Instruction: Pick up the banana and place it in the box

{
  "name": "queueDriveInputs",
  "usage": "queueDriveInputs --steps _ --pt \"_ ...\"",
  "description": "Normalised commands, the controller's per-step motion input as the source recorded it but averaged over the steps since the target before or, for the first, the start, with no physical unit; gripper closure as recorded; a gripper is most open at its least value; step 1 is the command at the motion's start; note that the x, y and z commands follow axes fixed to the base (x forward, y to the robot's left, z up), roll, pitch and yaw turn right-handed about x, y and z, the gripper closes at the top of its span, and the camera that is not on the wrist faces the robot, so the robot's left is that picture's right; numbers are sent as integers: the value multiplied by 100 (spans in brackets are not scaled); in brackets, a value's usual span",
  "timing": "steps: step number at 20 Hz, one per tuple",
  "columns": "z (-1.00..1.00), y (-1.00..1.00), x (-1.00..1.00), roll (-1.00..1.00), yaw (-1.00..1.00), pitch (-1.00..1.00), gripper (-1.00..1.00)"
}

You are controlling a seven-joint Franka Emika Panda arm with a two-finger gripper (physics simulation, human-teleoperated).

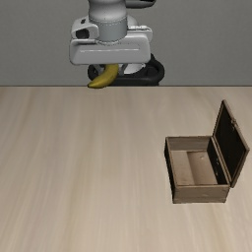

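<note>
**Banana held off the counter, well apart from the open box**

Banana [103,77] is where you should look first, at the top of the exterior view, left of centre. You see it yellow and curved, hanging just under the white wrist housing [108,44], with its lower tip pointing toward the exterior view's left. It sits above the far edge of the counter [79,167] and touches no part of the wood. The jaws are closed on the banana from above. The housing covers most of them, so you cannot see exactly where they meet the fruit.

Move your eye right and you find the robot's dark base [150,71] just beside the banana, partly behind the housing.

Farther right and lower, the box [197,169] rests on the counter near the exterior view's right edge. It is brown wood. Its lid [232,143] is swung up on the right side and leans back, showing you its dark inner face. The banana and the box are well apart, with bare pale wood between them.
</note>
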Motion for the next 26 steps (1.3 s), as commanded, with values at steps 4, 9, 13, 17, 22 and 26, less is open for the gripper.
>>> queueDriveInputs --steps 4,9,13,17,22,26 --pt "0 100 0 0 0 0 100" --pt "0 100 0 0 0 0 100" --pt "0 100 0 0 0 0 100" --pt "0 100 0 0 0 0 100" --pt "0 20 80 0 0 0 100" --pt "0 25 25 0 0 0 -100"
